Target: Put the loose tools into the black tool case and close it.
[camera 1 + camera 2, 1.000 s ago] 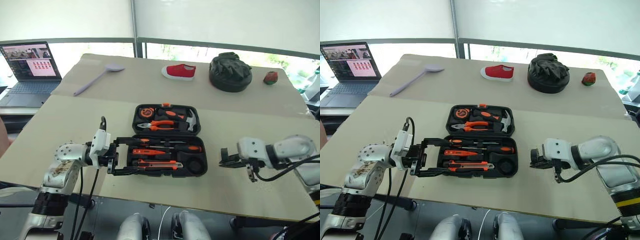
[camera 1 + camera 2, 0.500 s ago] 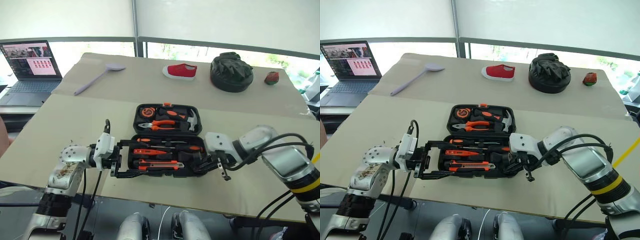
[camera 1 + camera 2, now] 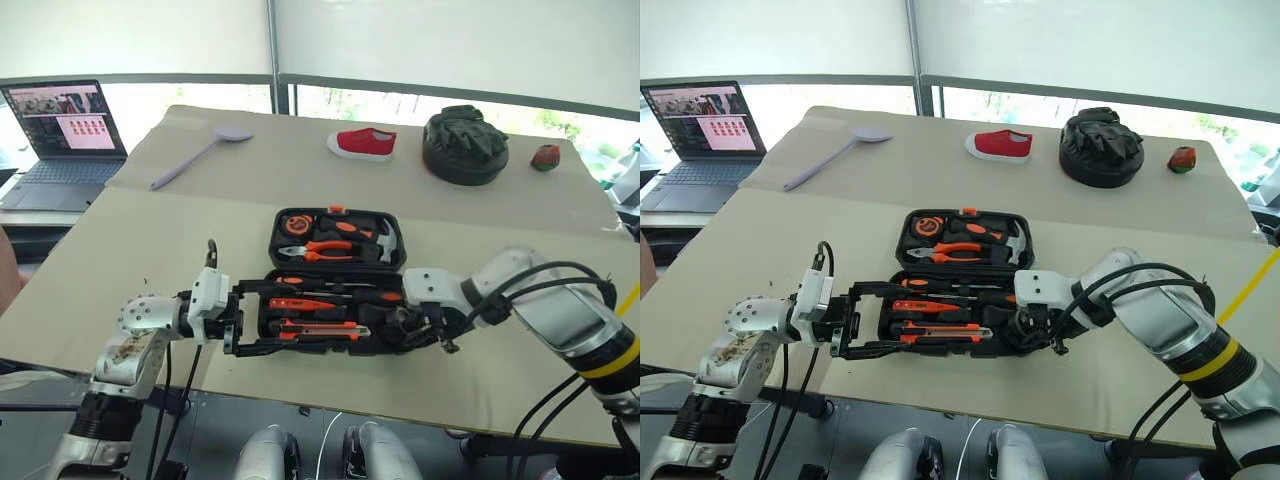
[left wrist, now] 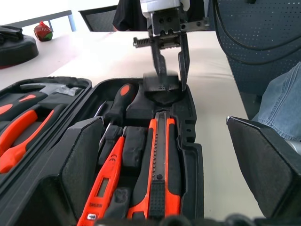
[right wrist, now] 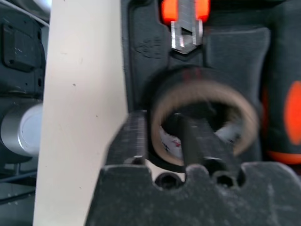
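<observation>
Tool case (image 3: 337, 240): flat black moulded plastic clamshell, lying open, frame centre.
Tape roll (image 5: 204, 120): small grey ring.
Right gripper (image 4: 169, 77): fingers straddle the roll's wall, partly parted.
Left gripper (image 3: 232, 322): wide apart, empty.

table (image 3: 150, 240): beige | windows (image 3: 380, 100): bright, blinds down | laptop (image 3: 60, 130): left, open

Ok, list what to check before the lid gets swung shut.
1. Tape roll seated in its round slot: cannot tell, the right gripper is on it.
2. Utility knife lying in its slot: ok.
3. Screwdrivers lying in the near half: ok.
4. Right gripper clear of the black tool case: not ok, it reaches into the near right corner.
5. Left gripper open at the case's left end: ok.
6. Case closed: not ok, it lies open flat.
</observation>
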Motion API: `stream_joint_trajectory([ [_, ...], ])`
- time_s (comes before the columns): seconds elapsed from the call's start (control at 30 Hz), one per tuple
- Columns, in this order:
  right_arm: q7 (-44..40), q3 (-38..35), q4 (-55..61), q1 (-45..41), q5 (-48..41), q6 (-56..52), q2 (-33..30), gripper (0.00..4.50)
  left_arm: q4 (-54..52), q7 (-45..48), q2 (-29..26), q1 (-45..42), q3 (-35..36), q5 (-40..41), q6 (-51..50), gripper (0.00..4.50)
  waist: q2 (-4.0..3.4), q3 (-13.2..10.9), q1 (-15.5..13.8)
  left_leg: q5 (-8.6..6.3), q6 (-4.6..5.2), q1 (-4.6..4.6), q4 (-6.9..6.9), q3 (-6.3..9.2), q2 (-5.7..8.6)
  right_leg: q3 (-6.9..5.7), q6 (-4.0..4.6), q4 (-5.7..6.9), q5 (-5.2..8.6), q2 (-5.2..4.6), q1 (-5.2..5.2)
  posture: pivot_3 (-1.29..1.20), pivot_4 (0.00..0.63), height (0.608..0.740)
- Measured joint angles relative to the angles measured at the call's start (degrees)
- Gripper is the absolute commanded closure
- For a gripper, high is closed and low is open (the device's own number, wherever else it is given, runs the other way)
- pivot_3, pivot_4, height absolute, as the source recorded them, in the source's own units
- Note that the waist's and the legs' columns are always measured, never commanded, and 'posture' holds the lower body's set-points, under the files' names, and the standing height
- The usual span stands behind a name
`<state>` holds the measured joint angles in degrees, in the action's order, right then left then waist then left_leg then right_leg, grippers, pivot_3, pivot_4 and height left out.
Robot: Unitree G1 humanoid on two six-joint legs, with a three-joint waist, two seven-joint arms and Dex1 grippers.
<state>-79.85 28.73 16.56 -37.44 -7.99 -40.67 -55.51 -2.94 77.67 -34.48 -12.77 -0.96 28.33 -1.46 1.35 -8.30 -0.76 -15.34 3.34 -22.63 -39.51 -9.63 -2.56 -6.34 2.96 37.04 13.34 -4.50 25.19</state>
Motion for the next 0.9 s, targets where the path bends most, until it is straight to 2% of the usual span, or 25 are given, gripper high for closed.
stream_joint_trajectory([
  [0.03, -0.2, 0.0, -0.2, -0.3, 0.0, 0.0, 0.0, 1.37, 0.0, -0.1, 0.0, 0.0, 0.0, 0.0, 0.0, 0.0, 0.0, 0.0, 0.0, 0.0, 0.0, 0.0, 0.0, 0.0, 0.0, -0.01, 0.04, 0.0, -0.02, 0.0, 0.0, 0.0, 0.15, 0.74],
  [0.17, -3.6, 0.7, -0.1, -0.3, -0.3, 0.0, -0.3, 0.23, 0.0, -0.8, 0.0, -0.1, 0.0, -0.1, 0.2, 0.0, 0.0, 0.0, 0.1, 0.0, 0.0, -0.04, -0.03, -0.01, 0.0, -0.03, 0.03, -0.01, -0.02, 0.0, 0.01, 0.0, 0.15, 0.74],
  [0.27, -7.4, -0.5, 0.0, -0.6, -3.9, -0.3, -2.6, 0.11, 0.1, -2.2, 0.0, -0.1, 0.9, -0.4, 0.2, 0.0, -0.01, 0.0, 0.1, -0.03, 0.05, -0.1, -0.17, 0.02, -0.04, -0.07, 0.0, 0.0, 0.0, 0.01, 0.02, 0.0, 0.15, 0.74],
  [0.37, -8.0, -6.9, -1.0, -0.7, -8.5, -0.5, -3.1, 0.11, 0.6, -5.1, -0.6, 0.1, 3.1, -0.4, -0.6, 0.0, -0.01, 0.0, 0.3, -0.06, 0.09, -0.1, -0.23, 0.04, -0.05, -0.07, -0.17, 0.01, 0.01, 0.0, 0.0, 0.0, 0.15, 0.74],
  [0.43, -7.4, -12.8, -4.3, -0.5, -11.6, 0.1, -2.5, 0.0, 3.3, -9.5, -2.0, 0.1, 4.7, -3.0, -1.3, 0.52, -0.01, 0.0, 0.3, -0.09, 0.15, -0.05, -0.23, 0.06, -0.06, -0.07, -0.22, 0.01, 0.0, 0.0, -0.03, 0.0, 0.15, 0.74],
  [0.47, -6.0, -16.0, -6.7, -0.2, -12.7, 1.2, -1.4, 0.28, 5.9, -12.8, -2.5, -0.1, 5.6, -4.9, -1.6, 0.69, -0.01, 0.0, 0.3, -0.22, 0.37, 0.0, -0.22, 0.06, -0.07, -0.07, -0.23, 0.02, 0.0, 0.0, -0.06, 0.0, 0.15, 0.74],
  [0.53, -1.9, -21.1, -12.6, 0.5, -13.2, 3.3, 0.8, 0.71, 10.5, -19.1, -2.8, -0.8, 7.7, -8.1, -2.9, 1.44, 0.0, 0.0, 0.2, -0.23, 0.39, 0.0, -0.22, 0.06, -0.07, -0.08, -0.21, 0.05, -0.02, 0.01, -0.06, 0.0, 0.15, 0.74],
  [0.57, 0.2, -22.3, -15.8, 1.1, -12.2, 6.0, 1.5, 1.08, 11.9, -21.4, -2.7, -1.2, 8.2, -8.9, -3.8, 1.82, 0.0, 0.0, 0.2, -0.19, 0.32, -0.01, -0.22, 0.04, -0.07, -0.09, -0.13, 0.05, -0.07, 0.01, -0.05, 0.0, 0.15, 0.74],
  [0.67, 8.9, -22.6, -28.5, 2.8, -4.4, 20.7, 5.1, 2.13, 14.2, -27.1, -2.0, -3.9, 8.5, -10.7, -7.4, 2.89, 0.01, 0.0, -0.1, -0.02, 0.04, -0.15, -0.26, 0.0, -0.02, -0.11, -0.1, 0.03, -0.16, -0.03, -0.01, 0.0, 0.15, 0.74],
  [0.7, 11.3, -22.5, -32.1, 3.0, -2.7, 24.2, 6.5, 2.35, 14.8, -28.1, -1.5, -4.8, 8.4, -11.1, -8.2, 3.12, 0.01, 0.0, -0.1, -0.02, 0.04, -0.17, -0.27, -0.02, 0.0, -0.1, -0.13, 0.03, -0.17, -0.03, 0.0, 0.0, 0.15, 0.74],
  [0.8, 18.3, -21.4, -43.0, 2.9, 3.2, 37.4, 12.1, 3.42, 15.4, -29.4, 0.4, -7.3, 5.8, -12.0, -11.8, 4.28, 0.01, 0.0, 0.3, 0.02, 0.01, -0.19, -0.28, -0.13, 0.01, -0.05, -0.22, 0.06, -0.18, 0.04, 0.03, 0.0, 0.15, 0.74],
  [0.83, 19.1, -20.9, -44.3, 2.9, 3.9, 39.6, 13.3, 3.65, 15.4, -29.4, 0.7, -7.7, 4.8, -12.4, -12.5, 4.45, 0.01, 0.0, 0.5, 0.04, -0.03, -0.18, -0.28, -0.14, 0.01, -0.06, -0.22, 0.07, -0.18, 0.07, 0.03, 0.0, 0.15, 0.74],
  [0.9, 21.0, -20.2, -47.6, 2.5, 5.8, 43.8, 15.7, 4.4, 16.8, -29.2, 1.5, -9.0, 3.3, -12.6, -13.9, 4.5, 0.01, 0.0, 1.0, 0.12, -0.15, -0.14, -0.26, -0.14, -0.02, -0.05, -0.23, 0.12, -0.17, 0.11, 0.03, 0.0, 0.15, 0.74],
])
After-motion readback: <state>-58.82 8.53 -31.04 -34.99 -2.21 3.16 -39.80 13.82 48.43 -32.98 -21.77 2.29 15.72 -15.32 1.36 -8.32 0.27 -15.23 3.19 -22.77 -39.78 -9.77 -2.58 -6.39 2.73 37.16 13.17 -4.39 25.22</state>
